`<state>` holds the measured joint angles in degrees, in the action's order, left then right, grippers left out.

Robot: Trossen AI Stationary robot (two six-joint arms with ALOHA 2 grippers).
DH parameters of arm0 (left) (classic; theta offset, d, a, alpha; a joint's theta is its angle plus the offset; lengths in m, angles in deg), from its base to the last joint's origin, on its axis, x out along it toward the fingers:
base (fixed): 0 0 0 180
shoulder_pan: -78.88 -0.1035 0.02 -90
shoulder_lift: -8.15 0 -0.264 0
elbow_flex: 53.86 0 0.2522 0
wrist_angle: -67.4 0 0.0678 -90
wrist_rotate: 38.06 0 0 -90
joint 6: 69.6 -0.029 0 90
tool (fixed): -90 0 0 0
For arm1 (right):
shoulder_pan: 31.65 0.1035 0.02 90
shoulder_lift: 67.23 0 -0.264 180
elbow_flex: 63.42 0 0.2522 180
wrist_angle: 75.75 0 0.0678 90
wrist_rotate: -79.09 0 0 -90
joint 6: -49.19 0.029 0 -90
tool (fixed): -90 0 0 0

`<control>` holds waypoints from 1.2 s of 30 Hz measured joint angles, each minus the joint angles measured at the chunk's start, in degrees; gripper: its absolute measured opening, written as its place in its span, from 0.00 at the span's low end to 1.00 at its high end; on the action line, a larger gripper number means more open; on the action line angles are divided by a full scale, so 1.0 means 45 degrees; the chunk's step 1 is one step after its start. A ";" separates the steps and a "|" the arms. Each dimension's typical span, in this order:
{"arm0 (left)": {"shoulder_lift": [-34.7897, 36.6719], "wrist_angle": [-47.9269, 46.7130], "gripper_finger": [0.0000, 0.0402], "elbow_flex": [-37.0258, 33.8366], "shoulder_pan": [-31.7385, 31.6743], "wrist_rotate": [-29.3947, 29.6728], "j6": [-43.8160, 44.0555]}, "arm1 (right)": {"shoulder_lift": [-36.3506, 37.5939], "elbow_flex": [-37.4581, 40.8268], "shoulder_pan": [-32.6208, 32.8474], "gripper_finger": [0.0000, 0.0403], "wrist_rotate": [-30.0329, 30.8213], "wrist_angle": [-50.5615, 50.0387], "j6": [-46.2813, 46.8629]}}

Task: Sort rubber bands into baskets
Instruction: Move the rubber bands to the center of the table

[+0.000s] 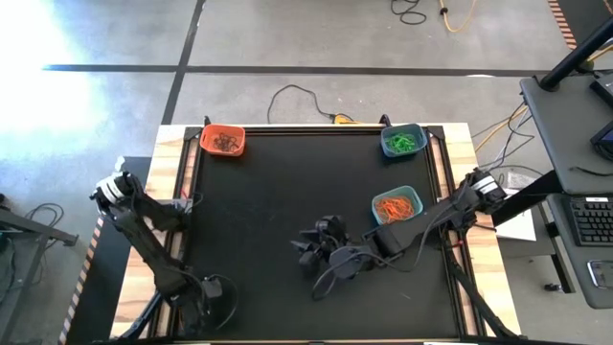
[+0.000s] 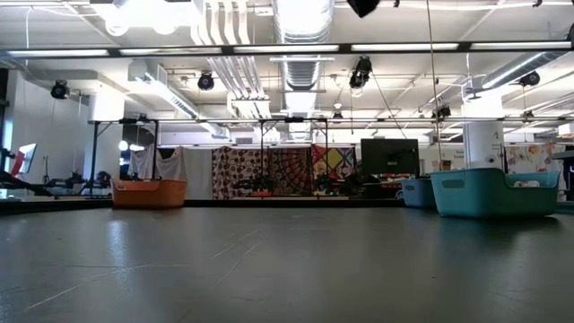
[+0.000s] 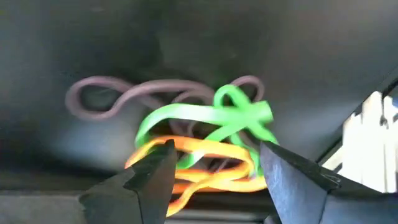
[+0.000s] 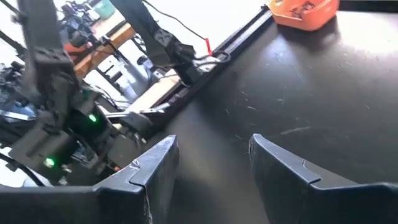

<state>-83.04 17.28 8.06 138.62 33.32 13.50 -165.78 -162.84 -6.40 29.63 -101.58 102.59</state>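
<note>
The right gripper [image 4: 208,168] hangs above the black worktop [image 4: 298,87], its two dark fingers [image 4: 152,168] spread apart with nothing between them. Well beyond it an orange basket [image 4: 305,12] sits on the mat and holds small dark rubber bands [image 4: 301,7]. A wooden edge [image 4: 155,93] runs along the worktop's side. Past that edge the left arm [image 4: 50,81] stands, with green lights [image 4: 92,118] glowing on its wrist and cables [image 4: 180,28] trailing nearby.
</note>
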 joint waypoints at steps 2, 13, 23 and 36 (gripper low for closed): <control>-0.0385 0.0601 0.55 0.0002 0.0119 0.0003 0.0334 | -0.0085 -0.0243 -0.0005 0.47 0.0002 0.0035 -0.0171; -0.1545 0.0337 0.46 0.0175 0.0169 0.0651 0.0755 | -0.0153 -0.1218 -0.0058 0.47 -0.0010 -0.0324 -0.1221; -0.1425 -0.0522 0.02 0.0223 0.0127 0.1750 0.0521 | -0.0148 -0.2378 -0.0063 0.47 -0.0006 -0.1230 -0.3113; -0.0957 -0.3299 0.00 0.0925 -0.2405 0.9159 -0.5399 | -0.0110 -0.6380 -0.0146 0.47 0.0136 -0.9683 -0.2898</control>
<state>-87.34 2.44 12.22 127.79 74.53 -10.80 -166.27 -191.55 -7.05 30.24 -145.15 89.54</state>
